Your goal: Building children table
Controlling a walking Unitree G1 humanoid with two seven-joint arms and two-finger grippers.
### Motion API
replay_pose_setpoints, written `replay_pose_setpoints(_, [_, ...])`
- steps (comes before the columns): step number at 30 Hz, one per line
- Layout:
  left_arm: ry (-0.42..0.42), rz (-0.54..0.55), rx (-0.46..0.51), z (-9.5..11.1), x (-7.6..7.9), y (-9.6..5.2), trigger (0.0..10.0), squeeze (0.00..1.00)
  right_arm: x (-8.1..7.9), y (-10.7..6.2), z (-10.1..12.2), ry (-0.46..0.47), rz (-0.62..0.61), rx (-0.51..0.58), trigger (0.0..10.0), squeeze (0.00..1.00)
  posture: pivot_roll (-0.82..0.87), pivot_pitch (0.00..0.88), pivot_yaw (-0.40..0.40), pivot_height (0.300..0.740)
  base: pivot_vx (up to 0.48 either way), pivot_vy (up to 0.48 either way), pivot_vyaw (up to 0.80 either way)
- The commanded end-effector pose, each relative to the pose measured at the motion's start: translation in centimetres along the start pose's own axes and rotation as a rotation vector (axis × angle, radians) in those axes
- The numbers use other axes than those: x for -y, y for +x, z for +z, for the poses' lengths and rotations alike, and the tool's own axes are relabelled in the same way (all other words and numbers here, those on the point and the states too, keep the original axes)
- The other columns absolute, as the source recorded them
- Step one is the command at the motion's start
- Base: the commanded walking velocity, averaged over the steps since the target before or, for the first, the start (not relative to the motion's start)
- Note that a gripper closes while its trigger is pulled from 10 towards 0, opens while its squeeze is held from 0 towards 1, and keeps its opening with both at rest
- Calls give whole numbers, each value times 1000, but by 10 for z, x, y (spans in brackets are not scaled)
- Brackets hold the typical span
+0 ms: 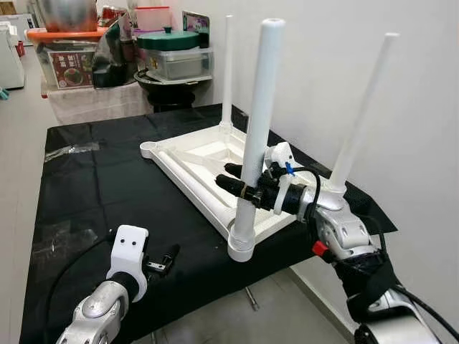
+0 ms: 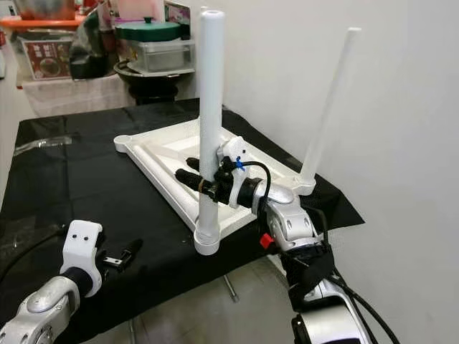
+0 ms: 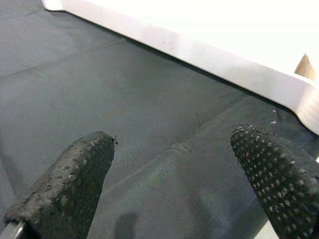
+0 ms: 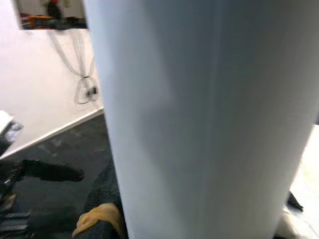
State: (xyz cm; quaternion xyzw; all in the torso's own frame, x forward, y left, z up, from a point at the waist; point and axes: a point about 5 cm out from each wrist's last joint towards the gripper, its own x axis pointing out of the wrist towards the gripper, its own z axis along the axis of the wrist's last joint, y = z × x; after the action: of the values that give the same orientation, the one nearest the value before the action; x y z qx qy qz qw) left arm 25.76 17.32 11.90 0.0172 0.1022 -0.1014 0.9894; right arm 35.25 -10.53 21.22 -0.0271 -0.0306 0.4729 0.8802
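The left end effector hovers low over the black cloth that covers the surface, its two black fingers spread apart with nothing between them; the white edge of the upturned tabletop lies just ahead of it and to its right. Further right, the right end effector reaches in from the near right corner and is clamped on the nearest white leg, a little above the socket at the tabletop's near corner where that leg stands upright. Behind this end effector a second leg rises from the far corner, and to its right a third leg stands at the corner beside the white wall. The tabletop's far left corner, well away from both end effectors, shows a bare round socket.
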Motion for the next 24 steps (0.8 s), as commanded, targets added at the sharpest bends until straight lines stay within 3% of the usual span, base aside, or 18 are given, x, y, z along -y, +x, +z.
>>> replay_pose_setpoints(1, [-7,3,-7,-2,1,0,10000,0,-7,-1,-33,84,-20,-129,10000,0,113,0,-58,740,0,0,0])
replay_pose_setpoints(5, [-11,3,-7,-2,1,1,10000,0,-9,-2,-35,125,-88,-112,10000,0,105,0,-57,740,0,0,0])
replay_pose_setpoints(7, [-16,4,-9,-3,2,2,10000,0,-11,-7,-45,178,-184,-136,10000,0,102,0,-56,740,0,0,0])
replay_pose_setpoints(14, [-18,7,-11,-4,1,2,10000,0,-10,-12,-52,201,-276,-168,10000,0,93,0,-58,740,0,0,0])
replay_pose_setpoints(17, [-23,14,-11,-4,2,4,10000,0,-20,-14,-59,200,-425,-255,10000,0,85,0,-59,740,0,0,0])
replay_pose_setpoints(24, [-24,19,-6,-3,2,6,10000,0,-23,-16,-69,188,-555,-351,10000,0,80,0,-62,740,0,0,0])
